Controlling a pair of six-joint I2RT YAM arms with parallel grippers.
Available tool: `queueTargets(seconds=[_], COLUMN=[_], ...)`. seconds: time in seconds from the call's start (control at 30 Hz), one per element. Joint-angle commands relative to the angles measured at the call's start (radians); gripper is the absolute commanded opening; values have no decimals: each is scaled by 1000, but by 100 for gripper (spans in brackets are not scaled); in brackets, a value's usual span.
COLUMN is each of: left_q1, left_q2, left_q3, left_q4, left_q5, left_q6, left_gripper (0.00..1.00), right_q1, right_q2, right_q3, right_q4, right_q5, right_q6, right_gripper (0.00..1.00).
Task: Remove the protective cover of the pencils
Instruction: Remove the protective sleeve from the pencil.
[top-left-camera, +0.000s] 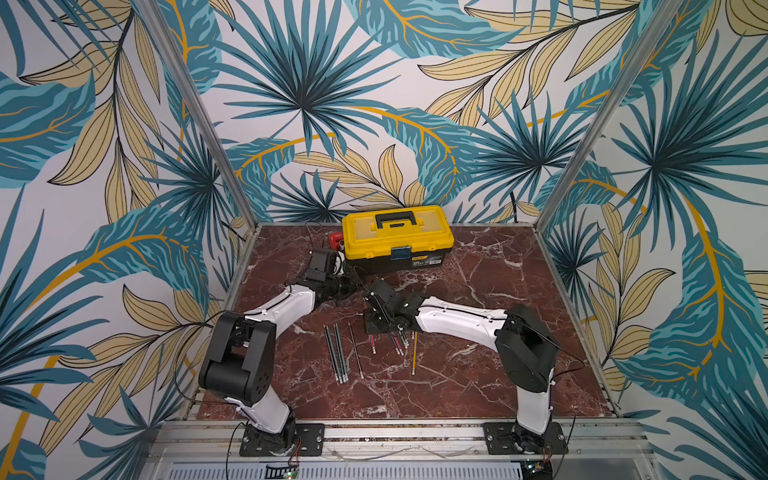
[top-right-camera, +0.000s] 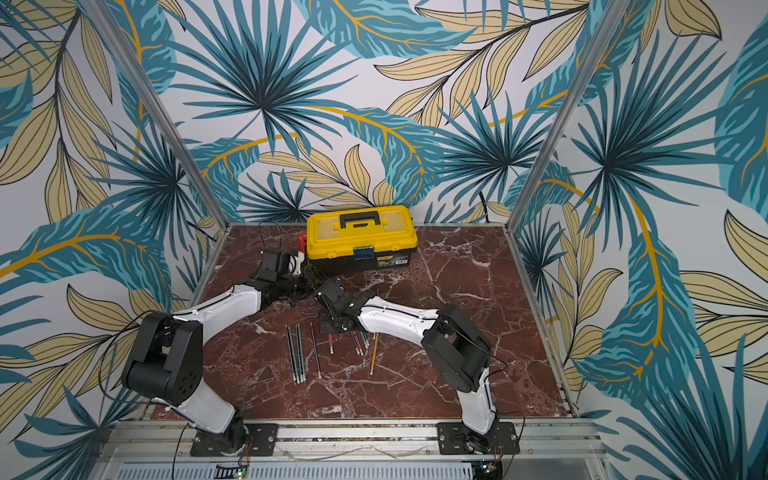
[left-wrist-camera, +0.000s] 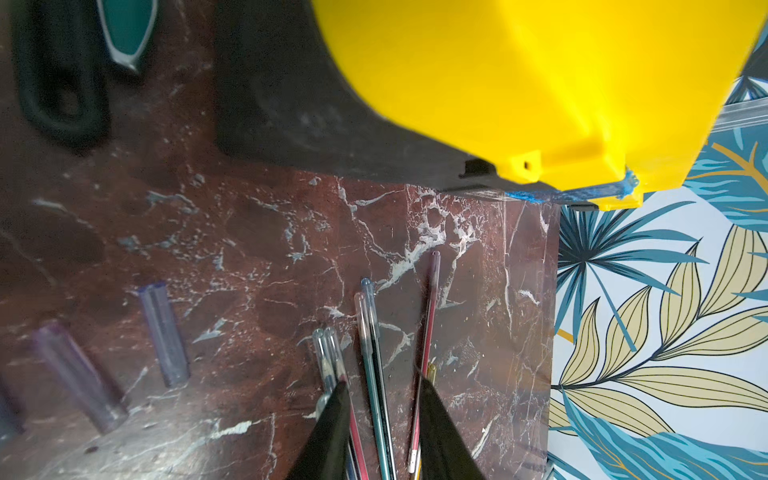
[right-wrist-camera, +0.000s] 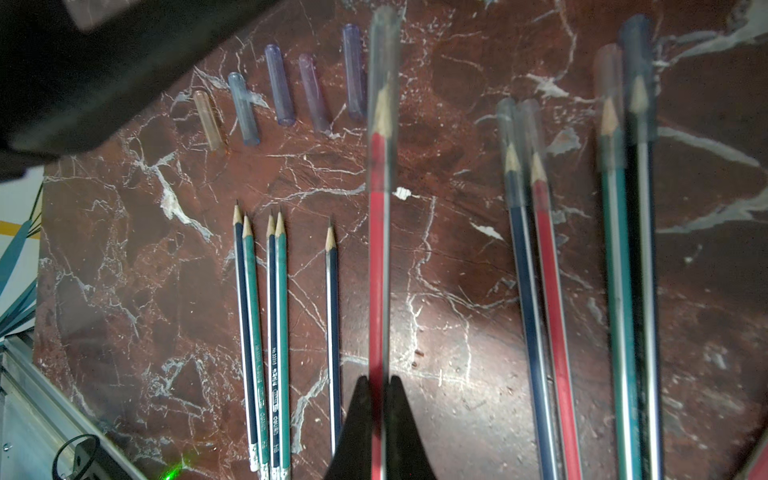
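In the right wrist view my right gripper (right-wrist-camera: 378, 379) is shut on a red pencil (right-wrist-camera: 377, 257), held above the marble. Its translucent protective cover (right-wrist-camera: 384, 54) still sits over the tip. Several uncapped pencils (right-wrist-camera: 262, 332) lie to one side. Several loose caps (right-wrist-camera: 279, 85) lie in a row beyond their tips. On the other side lie capped pencils (right-wrist-camera: 540, 270). My left gripper (left-wrist-camera: 382, 384) is open, its fingers (left-wrist-camera: 332, 428) hovering over capped pencils (left-wrist-camera: 370, 353). Both top views show the pencils (top-left-camera: 338, 353) (top-right-camera: 297, 353) between the arms.
A yellow toolbox (top-left-camera: 397, 237) (left-wrist-camera: 498, 83) stands at the back, close to the left gripper. Hand tools with dark and green handles (left-wrist-camera: 58, 83) lie beside it. A yellow pencil (top-left-camera: 414, 353) lies rightmost. Five loose caps (left-wrist-camera: 164, 332) rest on the marble.
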Motion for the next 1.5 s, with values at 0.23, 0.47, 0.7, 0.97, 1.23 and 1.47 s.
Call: queueTargets(seconds=[0.23,0.47,0.7,0.97,1.23,1.47], left_q1=[-9,-11,-15,-42,-46,-46], left_q2=[31,47,72,71,72,62], left_q3=[-18,-11,-2,3,6,22], left_q4=[25,25,24,24,24,14], left_q5=[0,-2,8,-2,-11,-55], left_q6=[7,9,5,10,16,81], left_gripper=[28,28,28,25,11,6], right_q1=[-5,-10,-13,-18,-21,-19], right_q2=[-17,-20,-30,-49,-54,-45], right_q3=[-2,20,23,26,26,17], right_q4=[0,-22,-30,-33,-33,-37], right_q5=[34,45,54,58,51,-19], right_q6=[-13,-22,-28,-38,-42,-50], right_gripper=[0,0,0,0,0,0])
